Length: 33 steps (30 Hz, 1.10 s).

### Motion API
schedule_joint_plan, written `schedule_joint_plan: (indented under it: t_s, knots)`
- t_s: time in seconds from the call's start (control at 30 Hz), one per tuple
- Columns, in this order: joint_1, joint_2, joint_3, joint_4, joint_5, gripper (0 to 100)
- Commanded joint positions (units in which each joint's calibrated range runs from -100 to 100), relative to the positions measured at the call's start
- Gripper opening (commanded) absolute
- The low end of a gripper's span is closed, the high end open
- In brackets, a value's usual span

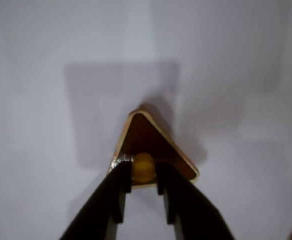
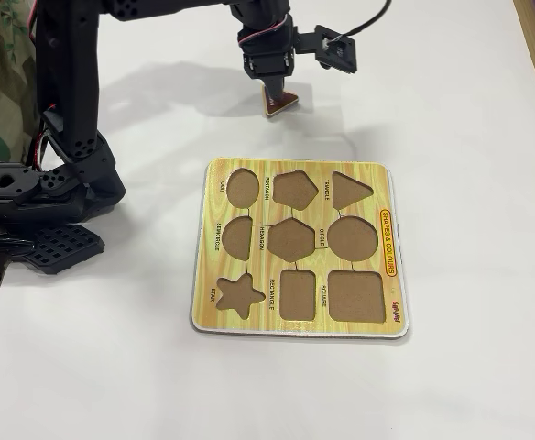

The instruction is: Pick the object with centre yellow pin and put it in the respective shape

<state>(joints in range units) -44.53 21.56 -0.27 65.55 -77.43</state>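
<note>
Maroon triangle [image 1: 151,140], pale-edged, yellow knob [image 1: 143,167]; black gripper [image 1: 144,186]; yellow wood-grain board [image 2: 297,247], brown recesses, on white desk [image 2: 460,110].

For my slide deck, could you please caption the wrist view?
Tool gripping the yellow knob of the maroon triangle above the white table.

White table [image 2: 469,110] bearing yellow puzzle board [image 2: 391,302]

your arm [image 2: 70,101] is matte black plastic throughout, built from blocky segments with rows of small round holes along the upright link. its wide black base [image 2: 29,197] carries a round screw boss, and a perforated black plate juts out below it. red wires show by the base and near the wrist, and a thin black cable [image 2: 364,23] loops away. the gripper [image 1: 145,186] has two tapering black fingers.
</note>
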Motion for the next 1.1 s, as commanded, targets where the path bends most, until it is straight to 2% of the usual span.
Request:
schedule_joint_plan:
  t_s: [0.0, 0.6, 0.87, 1.07]
  knots:
    - [3.8, -4.6, -2.5, -0.7, 0.3, 4]
    - [18.6, -7.2, -3.5, -0.7, 0.3, 4]
    - [22.3, -7.2, -3.5, -0.7, 0.5, 3]
    - [24.4, -7.2, -3.5, -0.7, 5.3, 4]
